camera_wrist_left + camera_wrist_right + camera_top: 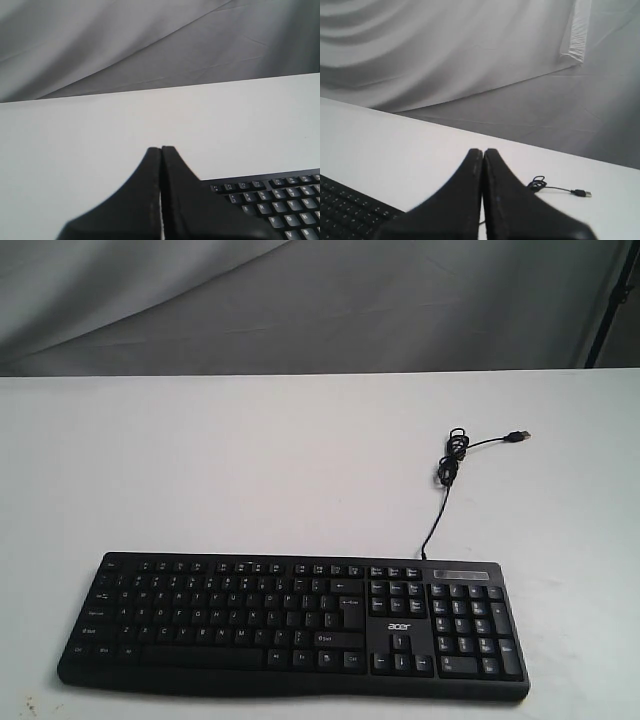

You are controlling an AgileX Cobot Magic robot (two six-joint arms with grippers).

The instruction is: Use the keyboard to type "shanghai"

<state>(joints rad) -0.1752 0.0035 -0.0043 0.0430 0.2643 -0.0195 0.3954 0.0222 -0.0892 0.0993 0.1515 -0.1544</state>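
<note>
A flat white tabletop (pixel 250 460) spans the foreground. A creased grey cloth backdrop (pixel 300 300) hangs behind its far edge.

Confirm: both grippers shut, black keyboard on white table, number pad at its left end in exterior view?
Wrong on the number pad: the exterior view shows it at the right end of the keyboard. Rest holds: left gripper and right gripper shut, table white.

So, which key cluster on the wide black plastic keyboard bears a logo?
The arrow keys: white acer logo above them; letter block and number pad have none.
</note>
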